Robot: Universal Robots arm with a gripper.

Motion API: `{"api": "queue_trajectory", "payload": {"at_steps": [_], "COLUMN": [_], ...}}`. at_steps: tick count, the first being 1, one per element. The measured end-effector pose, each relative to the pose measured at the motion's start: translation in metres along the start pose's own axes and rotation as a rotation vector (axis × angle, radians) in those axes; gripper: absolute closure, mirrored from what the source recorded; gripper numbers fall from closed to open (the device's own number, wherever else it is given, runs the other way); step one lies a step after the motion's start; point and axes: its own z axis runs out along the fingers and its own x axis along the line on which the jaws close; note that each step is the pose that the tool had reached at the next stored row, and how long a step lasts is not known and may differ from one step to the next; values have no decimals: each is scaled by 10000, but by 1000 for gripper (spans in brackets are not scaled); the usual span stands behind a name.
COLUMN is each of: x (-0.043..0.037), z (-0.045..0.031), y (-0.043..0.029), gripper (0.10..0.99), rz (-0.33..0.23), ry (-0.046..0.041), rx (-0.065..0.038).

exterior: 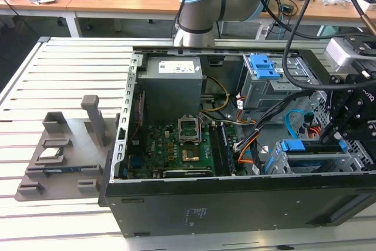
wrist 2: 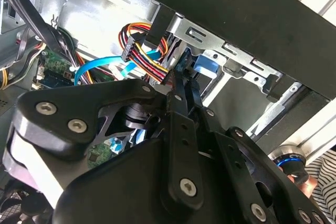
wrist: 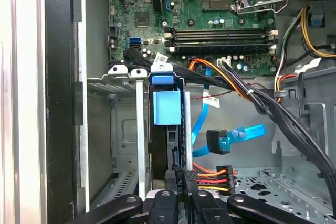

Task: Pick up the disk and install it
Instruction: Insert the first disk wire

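Observation:
The disk (exterior: 311,148) stands on edge in the metal drive cage (exterior: 355,161) at the near corner of the open computer case, on the exterior view's right. Its blue plastic frame (wrist: 167,106) shows between the cage rails in the first wrist view, and a bit of that blue (wrist 2: 202,62) shows past the fingers in the second wrist view. My gripper (exterior: 339,140) reaches down into the cage from above. Its fingers (wrist 2: 181,129) are drawn close together on the disk's upper edge. The gripper (wrist: 181,182) sits at the disk's near end, beside a black power plug.
Orange, red and black cables (wrist: 236,85) and a blue data cable (wrist: 231,137) hang beside the cage. The motherboard (exterior: 176,145) lies in the case's middle. A second cage with a blue latch (exterior: 263,66) stands at the back. A grey fixture (exterior: 59,157) holding a processor chip (exterior: 50,153) lies on the slatted table.

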Motion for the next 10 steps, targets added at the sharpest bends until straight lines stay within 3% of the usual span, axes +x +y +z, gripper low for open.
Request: {"api": "queue_trajectory", "payload": {"at_steps": [7,8,10], "x": [-1,-4,-22], "z": [9,-20,-110], "y": [0,2,8], "gripper": [902,839,839], "rz": [0,0,1], "ry": [-17,-10,6], "rx": [-3,1,3]}}
